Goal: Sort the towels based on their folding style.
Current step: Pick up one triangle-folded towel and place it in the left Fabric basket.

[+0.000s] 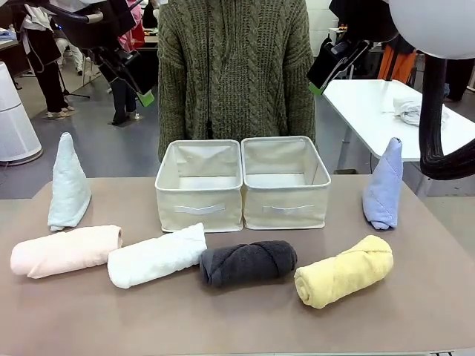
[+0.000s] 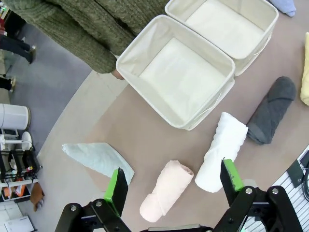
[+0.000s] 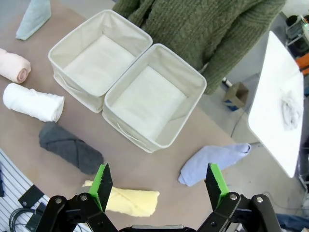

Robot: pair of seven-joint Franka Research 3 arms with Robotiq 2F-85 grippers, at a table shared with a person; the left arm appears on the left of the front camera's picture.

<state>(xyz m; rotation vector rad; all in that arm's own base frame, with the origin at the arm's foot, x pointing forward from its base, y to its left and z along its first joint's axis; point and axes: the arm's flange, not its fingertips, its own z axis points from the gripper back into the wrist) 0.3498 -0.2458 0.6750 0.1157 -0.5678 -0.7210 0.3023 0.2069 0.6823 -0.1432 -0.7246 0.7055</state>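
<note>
Nearest, along the near edge of the table (image 1: 237, 326): four rolls in a row.
- Yellow roll (image 1: 344, 271): toward the near-right corner, long axis mostly left-right, right end swung toward the far edge.
- Dark grey roll (image 1: 248, 262): at the middle, parallel to the near edge.
- White roll (image 1: 157, 255): just beside the grey one, right end angled toward the far edge.
- Pale pink roll (image 1: 65, 251): by the near-left corner, close to parallel with the edge.

Farther back, toward the far edge: left bin (image 1: 199, 213) and right bin (image 1: 286, 211), side by side, walls touching. Teal cone (image 1: 68, 185) near the left edge, tip up. Blue cone (image 1: 384, 187) near the right edge, tip up and leaning slightly right. Behind the bins, a person in a green knit sweater (image 1: 236, 67).

Front view gives the bins' front walls with their handle strips, and the cones' upright stance. Wrist views look down into the bins to cream floors and flatten the cones, so these look laid over. Left wrist view takes in the teal cone with the pink, white and grey rolls. Right wrist view takes in the blue cone, the whole yellow roll, and a white side table (image 3: 277, 92) off the right edge, carrying a whitish-grey cloth bundle (image 3: 289, 108).

Left gripper (image 2: 172, 180): jaws spread wide, grips nothing, touches nothing, hangs above the pink and white rolls. Right gripper (image 3: 159, 180): jaws likewise wide apart, nothing held, above the yellow roll and blue cone.
</note>
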